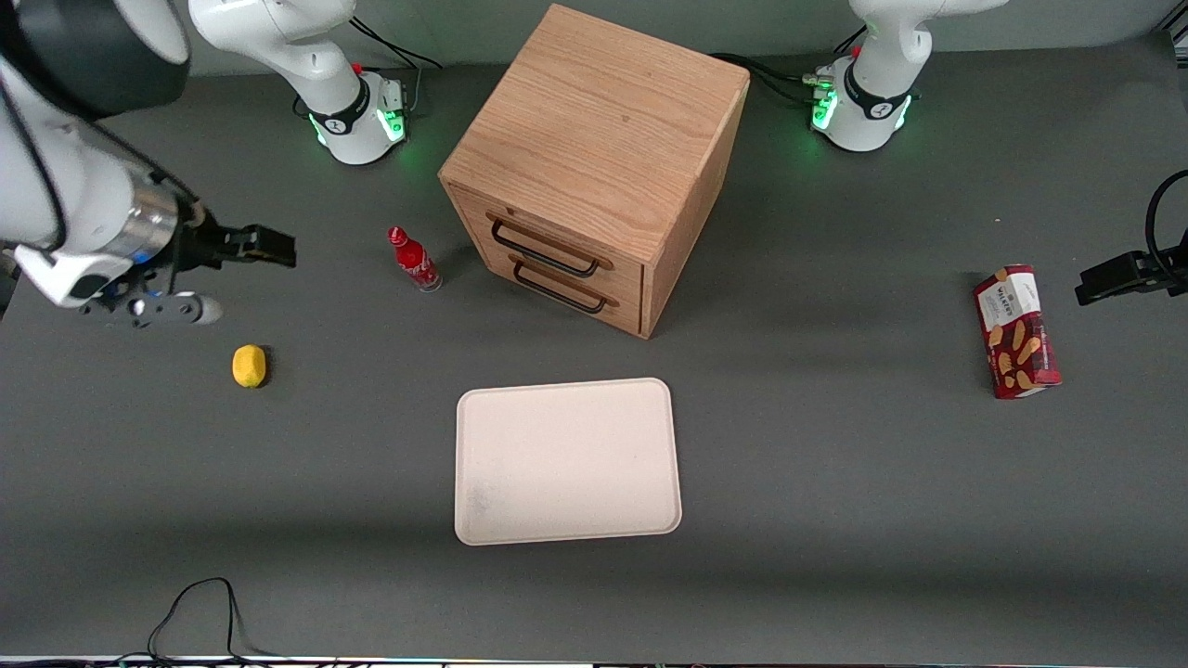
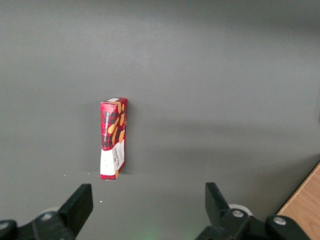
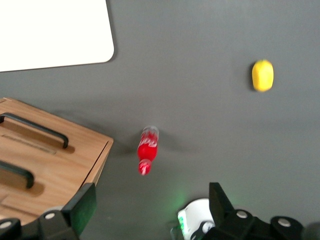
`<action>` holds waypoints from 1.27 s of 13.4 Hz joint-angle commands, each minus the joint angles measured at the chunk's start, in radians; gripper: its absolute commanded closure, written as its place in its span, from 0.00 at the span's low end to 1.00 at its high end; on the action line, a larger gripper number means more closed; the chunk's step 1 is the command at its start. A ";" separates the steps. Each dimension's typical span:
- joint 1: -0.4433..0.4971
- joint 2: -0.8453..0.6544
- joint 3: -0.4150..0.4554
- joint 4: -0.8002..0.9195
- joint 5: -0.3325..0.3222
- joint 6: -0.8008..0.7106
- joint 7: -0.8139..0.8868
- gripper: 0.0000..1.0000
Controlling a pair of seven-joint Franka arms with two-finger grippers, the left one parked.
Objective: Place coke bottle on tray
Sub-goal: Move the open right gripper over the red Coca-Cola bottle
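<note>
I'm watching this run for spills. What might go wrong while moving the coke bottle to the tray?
The coke bottle stands upright and narrow, close to the wooden drawer cabinet, so the gripper, open and off toward the working arm's end of the table, might tip it or bump the cabinet. On the flat tray it could topple when released.

A dark grey table [image 1: 835, 520] bears an oak two-drawer cabinet [image 1: 594, 139], evenly lit

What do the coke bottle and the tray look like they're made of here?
Coke bottle: apparently plastic, glossy red wrap with a clear base. Tray: matte cream, possibly plastic or melamine; its even, dull surface leaves this open. The gripper hangs open above the table, apart from both.
</note>
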 commanded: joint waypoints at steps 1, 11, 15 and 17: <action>0.066 -0.082 -0.007 -0.007 -0.017 -0.077 0.083 0.00; 0.162 -0.254 -0.008 -0.412 -0.012 0.178 0.166 0.00; 0.163 -0.280 -0.008 -0.592 -0.012 0.346 0.153 0.00; 0.183 -0.317 -0.010 -0.693 -0.012 0.426 0.153 0.00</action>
